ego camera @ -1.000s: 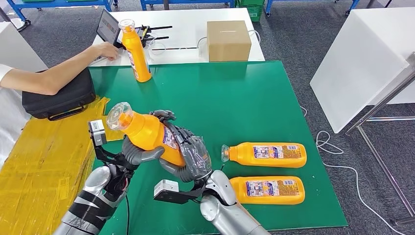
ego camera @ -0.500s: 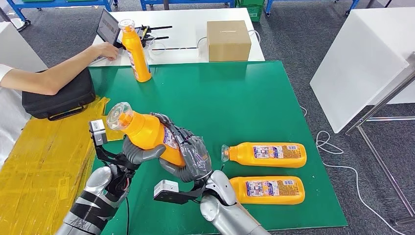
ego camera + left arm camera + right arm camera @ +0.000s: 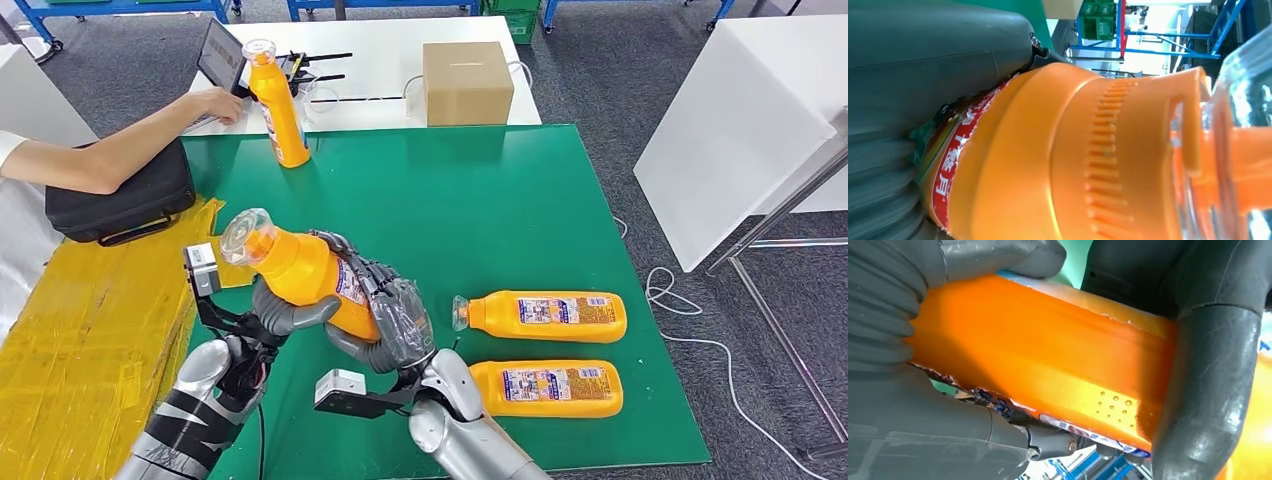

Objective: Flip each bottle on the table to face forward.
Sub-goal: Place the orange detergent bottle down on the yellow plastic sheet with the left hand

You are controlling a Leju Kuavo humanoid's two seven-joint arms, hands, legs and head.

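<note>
An orange bottle (image 3: 300, 270) with a clear cap is held tilted above the green table (image 3: 480, 200), cap pointing up and to the left. My left hand (image 3: 285, 312) grips it from below near its shoulder, and my right hand (image 3: 395, 320) wraps its lower body. Up close, the left wrist view shows the bottle's orange shoulder (image 3: 1088, 160) and red label edge, and the right wrist view shows the bottle body (image 3: 1048, 365) between grey fingers (image 3: 1208, 390). Two more orange bottles (image 3: 545, 316) (image 3: 548, 388) lie on their sides at the right front. Another bottle (image 3: 277, 105) stands upright at the far left.
A person's arm (image 3: 110, 150) reaches to a laptop (image 3: 220, 58) on the white table behind. A cardboard box (image 3: 467, 82) sits there too. A black bag (image 3: 125, 200) and yellow sheeting (image 3: 90, 320) lie to the left. A white table (image 3: 740, 120) stands at the right.
The held bottle has shifted very slightly in my two hands; everything else stays put.
</note>
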